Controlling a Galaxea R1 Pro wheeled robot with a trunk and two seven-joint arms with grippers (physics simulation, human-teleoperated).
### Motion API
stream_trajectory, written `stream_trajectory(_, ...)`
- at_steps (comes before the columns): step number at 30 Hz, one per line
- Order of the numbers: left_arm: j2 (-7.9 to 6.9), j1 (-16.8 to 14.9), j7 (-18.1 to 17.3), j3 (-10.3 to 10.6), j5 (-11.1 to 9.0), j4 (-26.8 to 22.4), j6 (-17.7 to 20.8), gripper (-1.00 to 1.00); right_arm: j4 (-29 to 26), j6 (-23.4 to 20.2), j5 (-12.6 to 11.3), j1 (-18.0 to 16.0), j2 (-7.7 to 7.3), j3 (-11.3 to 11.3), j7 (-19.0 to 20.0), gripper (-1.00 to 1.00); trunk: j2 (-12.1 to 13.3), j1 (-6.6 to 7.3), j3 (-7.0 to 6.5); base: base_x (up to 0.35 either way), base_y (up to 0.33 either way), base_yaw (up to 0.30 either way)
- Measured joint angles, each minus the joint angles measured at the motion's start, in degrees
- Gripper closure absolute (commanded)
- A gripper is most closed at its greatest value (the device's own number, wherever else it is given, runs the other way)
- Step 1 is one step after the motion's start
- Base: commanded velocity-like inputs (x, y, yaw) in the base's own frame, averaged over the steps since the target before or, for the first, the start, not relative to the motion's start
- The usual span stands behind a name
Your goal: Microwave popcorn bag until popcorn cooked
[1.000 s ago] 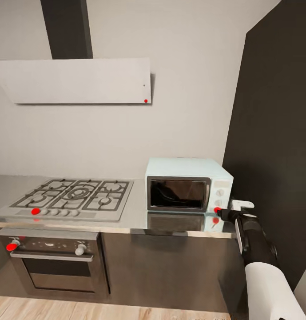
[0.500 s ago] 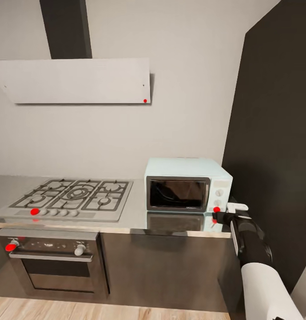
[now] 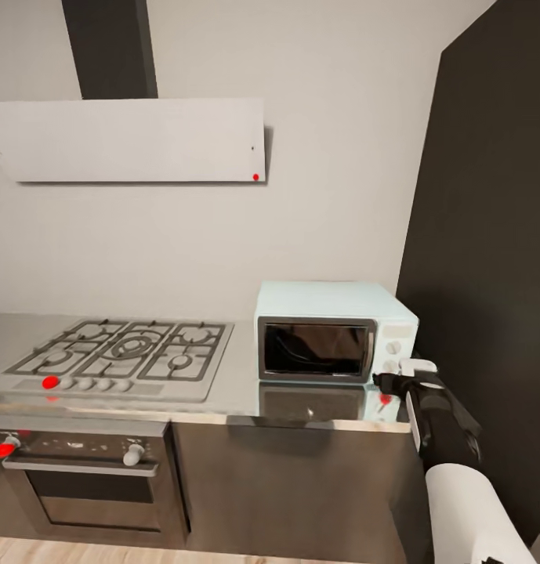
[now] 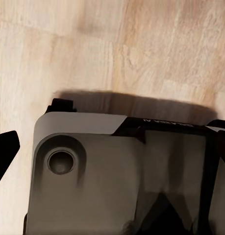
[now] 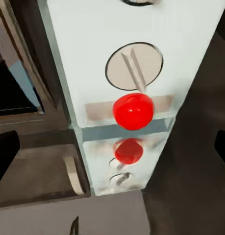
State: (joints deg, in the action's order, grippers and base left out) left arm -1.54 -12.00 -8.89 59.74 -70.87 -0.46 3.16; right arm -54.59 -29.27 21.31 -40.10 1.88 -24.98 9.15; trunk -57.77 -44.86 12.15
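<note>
Nothing legible anywhere from where I'm standing. The microwave [image 3: 335, 332] panel carries plain knobs and a red dot, no lettering. In the left wrist view there's a faint line of print on the robot's dark base [image 4: 166, 122], too blurred to read.

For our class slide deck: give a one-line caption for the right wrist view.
Right gripper facing the microwave knob panel, its red marker dot mirrored in the glossy countertop.
</note>
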Motion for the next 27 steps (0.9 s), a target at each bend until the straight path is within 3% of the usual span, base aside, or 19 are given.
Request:
stream_trajectory(6,0.00,0.0,0.0,0.0,0.0,0.0,0.0,-1.00,1.4,1.6,0.0,0.0,-0.27,-0.1,0.0,-1.00,0.0,-0.02,0.00,0.175,0.000,0.000)
stream_trajectory(7,-0.01,0.0,0.0,0.0,0.0,0.0,0.0,-1.00,1.5,1.7,-0.1,0.0,-0.28,-0.1,0.1,1.00,0.0,-0.02,0.00,0.021,0.000,0.000)
stream_trajectory(17,0.00,0.0,0.0,0.0,0.0,0.0,0.0,-1.00,2.1,1.5,0.0,0.0,-0.72,-0.2,0.8,1.00,0.0,-0.03,0.00,0.003,0.000,0.000)
stream_trajectory(27,-0.01,0.0,0.0,0.0,0.0,0.0,0.0,-1.00,8.0,3.5,0.0,0.0,-1.76,-0.4,0.6,1.00,0.0,-0.03,0.00,0.000,0.000,0.000)
